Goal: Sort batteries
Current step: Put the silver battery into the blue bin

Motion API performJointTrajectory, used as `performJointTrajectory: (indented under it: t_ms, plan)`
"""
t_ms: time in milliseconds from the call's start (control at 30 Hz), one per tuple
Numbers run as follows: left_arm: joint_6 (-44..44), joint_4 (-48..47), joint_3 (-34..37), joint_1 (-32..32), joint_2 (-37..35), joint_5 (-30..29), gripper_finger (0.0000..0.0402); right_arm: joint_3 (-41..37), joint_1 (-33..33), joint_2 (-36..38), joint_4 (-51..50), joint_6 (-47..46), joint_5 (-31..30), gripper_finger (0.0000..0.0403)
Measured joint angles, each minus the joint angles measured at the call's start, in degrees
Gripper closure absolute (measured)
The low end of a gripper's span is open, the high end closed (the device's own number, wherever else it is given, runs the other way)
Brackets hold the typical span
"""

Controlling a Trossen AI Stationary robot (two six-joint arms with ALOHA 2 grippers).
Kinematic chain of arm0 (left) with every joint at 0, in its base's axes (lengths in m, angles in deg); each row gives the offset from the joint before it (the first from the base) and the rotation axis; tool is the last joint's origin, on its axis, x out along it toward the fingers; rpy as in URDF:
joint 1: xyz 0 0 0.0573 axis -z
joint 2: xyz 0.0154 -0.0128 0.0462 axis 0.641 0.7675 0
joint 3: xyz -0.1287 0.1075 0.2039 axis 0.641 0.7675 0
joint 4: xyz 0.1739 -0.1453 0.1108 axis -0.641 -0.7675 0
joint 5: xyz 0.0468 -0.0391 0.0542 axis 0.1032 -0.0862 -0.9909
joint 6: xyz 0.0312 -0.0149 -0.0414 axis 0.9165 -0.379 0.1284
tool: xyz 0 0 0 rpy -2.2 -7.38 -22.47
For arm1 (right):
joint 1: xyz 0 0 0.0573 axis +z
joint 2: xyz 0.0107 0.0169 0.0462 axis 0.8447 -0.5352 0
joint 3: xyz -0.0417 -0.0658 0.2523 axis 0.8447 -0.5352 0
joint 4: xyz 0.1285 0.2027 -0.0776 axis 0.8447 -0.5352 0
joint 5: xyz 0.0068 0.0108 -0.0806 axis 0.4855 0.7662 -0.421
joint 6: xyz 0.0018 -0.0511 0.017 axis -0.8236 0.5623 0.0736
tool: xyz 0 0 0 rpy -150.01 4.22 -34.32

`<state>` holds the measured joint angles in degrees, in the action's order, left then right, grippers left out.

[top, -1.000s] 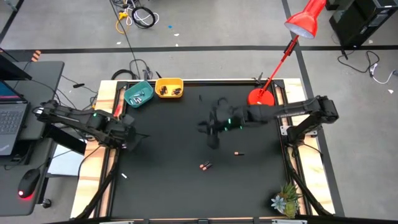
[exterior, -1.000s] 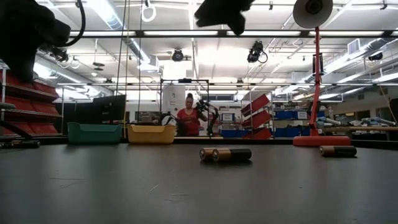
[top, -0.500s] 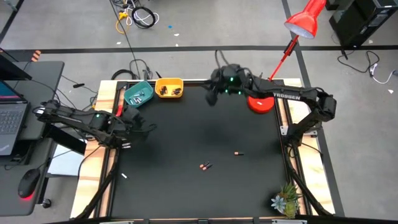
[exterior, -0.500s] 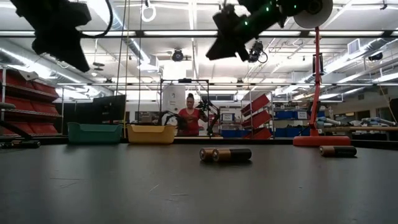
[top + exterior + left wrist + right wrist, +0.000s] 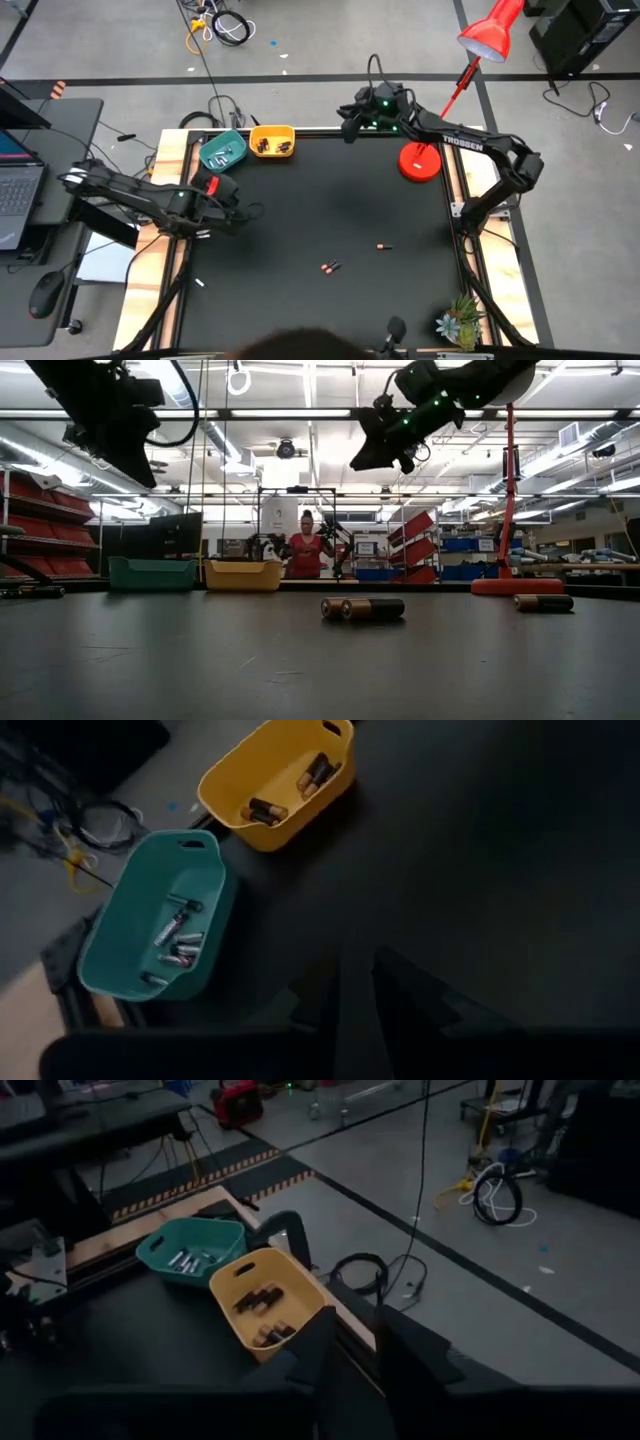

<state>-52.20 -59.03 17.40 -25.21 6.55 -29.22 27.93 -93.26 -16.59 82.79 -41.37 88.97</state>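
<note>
Nearest the low camera, two dark copper-ended batteries [image 5: 362, 608] lay side by side on the black tabletop [image 5: 300, 220], a third battery [image 5: 382, 245] off to one side; all could be rolled away by a glancing approach. Farther back, the left gripper [image 5: 243, 213] hung above the tabletop's left side, its jaws apparently closed on nothing. Farthest, the right gripper [image 5: 347, 112] was raised near the yellow bowl [image 5: 272, 141], with the teal bowl [image 5: 223, 151] beside it; whether anything was gripped could not be told, so a release there might be misplaced.
</note>
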Motion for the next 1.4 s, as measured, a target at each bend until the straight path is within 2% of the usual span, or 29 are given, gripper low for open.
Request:
performJointTrajectory:
  t_ms: [100, 200, 267, 400, 567, 800, 933, 1100, 1233, 1300, 1400]
  plan:
    - [1.4, 0.0, 0.0, 0.0, 1.0, 3.0, 0.0332, 0.0, -0.9, -1.1, -0.2, -2.0, 1.3, 0.0326]
    - [-10.8, -1.1, 0.1, 0.2, -0.7, 8.2, 0.0338, 0.0, -0.3, -1.5, -0.4, -4.1, 3.6, 0.0331]
    - [-19.0, -2.7, 0.1, 2.2, -4.4, 8.9, 0.0346, 0.0, 1.3, -1.4, 0.0, -4.2, 5.0, 0.0334]
    - [-28.1, -6.6, 1.0, 7.1, -13.1, 11.0, 0.0361, 0.0, 5.0, -1.3, -0.2, -3.7, 6.7, 0.0341]
    - [-29.8, -7.3, 2.7, 7.6, -19.9, 23.2, 0.0369, 0.0, 9.8, -1.3, -3.8, -2.7, 6.8, 0.0348]
    - [-32.2, -14.1, 2.8, 3.9, -17.5, 32.7, 0.0369, 0.0, 16.7, -0.8, -9.9, -1.9, 8.7, 0.035]
    - [-30.4, -15.6, 2.8, 1.8, -13.9, 34.3, 0.036, 0.0, 20.2, -0.8, -11.5, -1.9, 11.3, 0.0352]
    - [-21.6, -15.1, 2.8, 0.2, -8.2, 37.1, 0.0314, 0.0, 24.7, -0.8, -9.4, -2.7, 11.5, 0.0353]
    - [-12.1, -11.5, 2.8, -2.8, -2.9, 45.4, 0.0272, 0.0, 27.5, -0.8, -6.2, -3.7, 11.5, 0.0354]
    - [-8.1, -10.5, 2.8, -4.5, 0.8, 50.1, 0.0263, 0.3, 28.6, -0.8, -5.4, -4.5, 11.5, 0.0355]
    - [-1.5, -9.9, 2.8, -6.8, 7.1, 53.9, 0.026, 2.0, 30.1, -0.8, -5.9, -4.0, 11.3, 0.0356]
